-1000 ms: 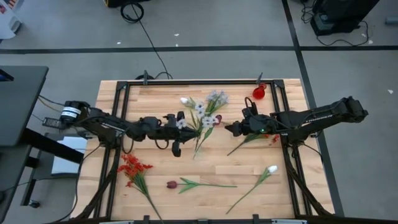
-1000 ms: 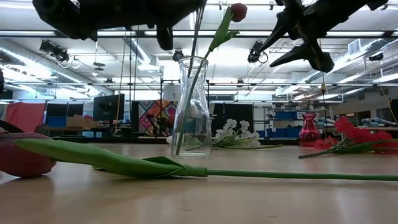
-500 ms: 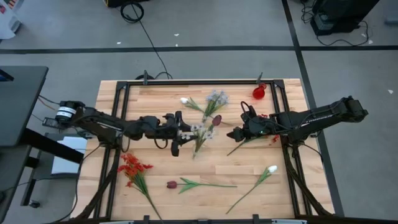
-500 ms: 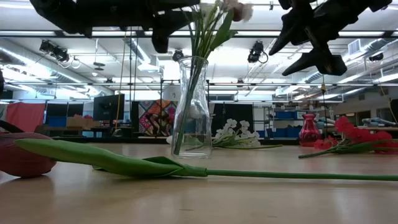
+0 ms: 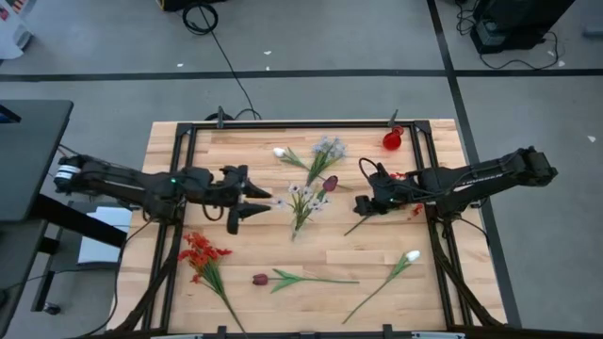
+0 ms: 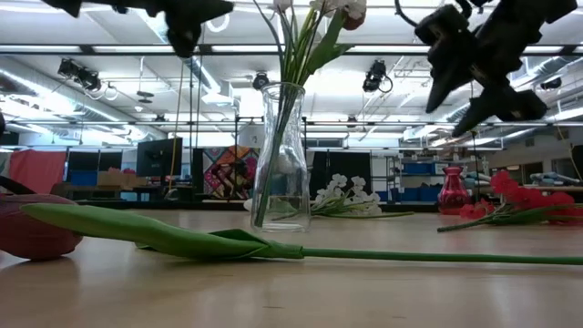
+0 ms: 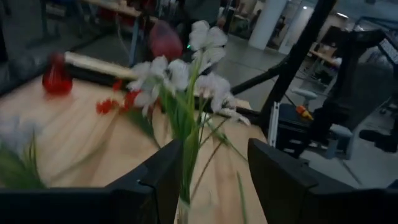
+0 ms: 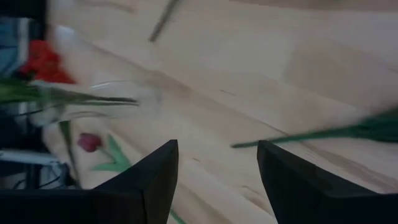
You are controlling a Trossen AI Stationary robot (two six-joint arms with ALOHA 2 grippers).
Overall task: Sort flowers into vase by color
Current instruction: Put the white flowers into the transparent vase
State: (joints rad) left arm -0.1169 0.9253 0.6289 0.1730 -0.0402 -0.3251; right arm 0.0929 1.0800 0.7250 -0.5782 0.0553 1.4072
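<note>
A clear glass vase (image 6: 278,155) stands at mid-table and holds white-flowered stems (image 7: 180,74) and a dark maroon tulip (image 5: 329,183). My left gripper (image 5: 259,201) hangs open to the vase's left, clear of the flowers; its fingers (image 7: 155,180) frame them from a distance. My right gripper (image 5: 366,201) is open to the vase's right, above a green stem (image 8: 298,137) with a red head (image 5: 415,209) lying on the wood. Loose flowers on the table: red clusters (image 5: 198,252), a maroon tulip (image 5: 261,280), white buds (image 5: 412,255) (image 5: 279,152), a lavender spray (image 5: 328,148).
A small red vase (image 5: 392,141) stands at the far right of the table, beside the black frame rail (image 5: 424,151). In the low view a tulip's stem and leaf (image 6: 182,239) lie across the near foreground. Bare wood lies between the vase and the near flowers.
My left gripper has opened and let go of the white flowers, then drawn back toward the table's left edge. The white flowers now stand in the vase beside the tulip. My right gripper has shifted slightly toward the right edge and tipped its fingers downward.
</note>
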